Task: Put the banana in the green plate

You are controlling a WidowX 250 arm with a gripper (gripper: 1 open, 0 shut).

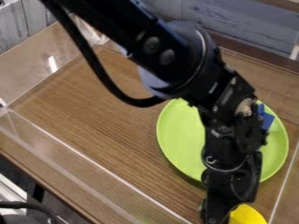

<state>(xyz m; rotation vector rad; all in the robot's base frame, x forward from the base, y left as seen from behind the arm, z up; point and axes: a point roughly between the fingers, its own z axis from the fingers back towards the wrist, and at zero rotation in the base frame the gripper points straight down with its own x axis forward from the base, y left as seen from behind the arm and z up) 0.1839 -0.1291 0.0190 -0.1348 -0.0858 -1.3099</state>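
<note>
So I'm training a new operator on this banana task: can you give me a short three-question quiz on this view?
1. True or false: the banana already lies on the plate.
2. Where in the picture is the banana? A) top left B) bottom right, by the plate's near rim C) centre of the plate
3. What small coloured thing peeks out behind the arm at the plate's right side?

Key: 1 false; 2 B; 3 a blue block.

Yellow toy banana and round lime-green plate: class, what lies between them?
In the camera view, the black gripper and a sliver of bare wooden tabletop separate banana from plate.
</note>
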